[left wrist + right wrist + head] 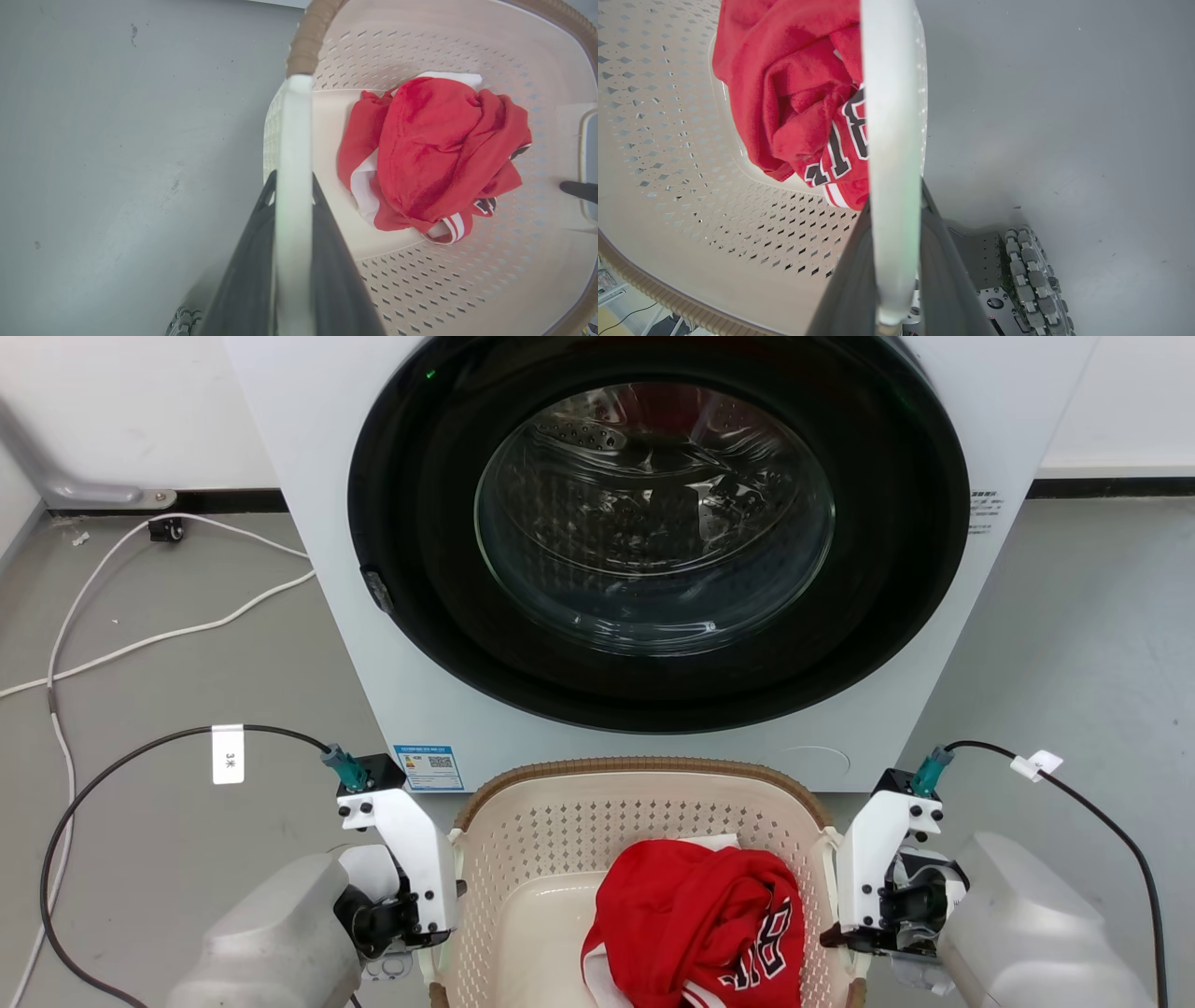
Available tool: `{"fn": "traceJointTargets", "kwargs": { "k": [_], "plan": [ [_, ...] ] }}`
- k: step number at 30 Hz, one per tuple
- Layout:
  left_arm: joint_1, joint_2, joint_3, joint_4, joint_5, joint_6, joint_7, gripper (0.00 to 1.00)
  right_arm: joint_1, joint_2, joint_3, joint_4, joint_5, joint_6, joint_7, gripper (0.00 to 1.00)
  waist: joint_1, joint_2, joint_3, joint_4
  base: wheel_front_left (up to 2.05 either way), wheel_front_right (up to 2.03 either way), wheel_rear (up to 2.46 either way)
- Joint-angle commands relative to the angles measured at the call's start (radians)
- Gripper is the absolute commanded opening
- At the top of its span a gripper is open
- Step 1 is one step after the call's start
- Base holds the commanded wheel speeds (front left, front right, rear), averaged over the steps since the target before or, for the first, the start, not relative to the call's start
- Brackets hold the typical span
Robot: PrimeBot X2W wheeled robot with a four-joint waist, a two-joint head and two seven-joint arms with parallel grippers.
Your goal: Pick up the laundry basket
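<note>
My left gripper (292,186) sits at the left side of the laundry basket (644,767). Its two dark fingers are closed on the white left handle (293,130), one on each side of the bar and touching it. The bar runs straight up between them, so the grip looks square rather than skewed.

The basket stands directly in front of the washing machine (392,663), its brown rim close under the round door (653,523). I cannot tell whether its base is clear of the grey floor (117,163). A crumpled red jersey (700,924) lies inside, towards the right half, so I expect that side to carry slightly more weight.

My right gripper (895,200) mirrors the left one, with its fingers clamped on the white right handle (892,93) and the bar held between them.

To lift well, I want both arms to rise together at the same rate so the rim stays level. If one side leads, the basket will tip and the handle may twist in the fingers. I would come straight up first, with no push forward, since the washer front is close behind the far rim. The handles are smooth plastic, so I judge a firm squeeze and a slow start to be the safest way.
</note>
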Motion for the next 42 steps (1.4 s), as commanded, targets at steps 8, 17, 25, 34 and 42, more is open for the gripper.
{"fn": "traceJointTargets", "kwargs": {
  "k": [8, 17, 25, 34, 42],
  "plan": [
    [0.014, -0.03, -0.007, -0.028, -0.011, -0.014, -0.005, 0.0, 0.001, 0.03, -0.004, -0.014, 0.013, 0.014, -0.01, 0.0, 0.0, 0.0, 0.001, 0.004, 0.0, 0.0, 0.0],
    [0.011, -0.027, -0.014, -0.033, -0.016, -0.014, -0.011, 0.0, 0.006, 0.031, 0.005, -0.014, 0.025, 0.014, -0.01, 0.0, 0.0, 0.0, 0.002, 0.006, 0.0, 0.0, 0.0],
    [0.013, -0.021, -0.017, -0.033, -0.02, -0.014, -0.017, 0.0, 0.011, 0.031, 0.01, -0.014, 0.031, 0.014, -0.006, 0.0, 0.0, 0.0, 0.002, 0.002, 0.0, 0.0, 0.0],
    [0.015, -0.017, -0.019, -0.029, -0.025, -0.014, -0.02, 0.0, 0.015, 0.03, 0.006, -0.014, 0.029, 0.014, -0.009, 0.0, 0.0, 0.0, 0.002, 0.0, 0.0, 0.0, 0.0],
    [0.015, -0.016, -0.022, -0.027, -0.031, -0.014, -0.018, 0.0, 0.012, 0.03, 0.003, -0.014, 0.029, 0.014, -0.009, 0.0, 0.0, 0.0, 0.003, -0.001, 0.0, 0.0, 0.0]
  ]
}}
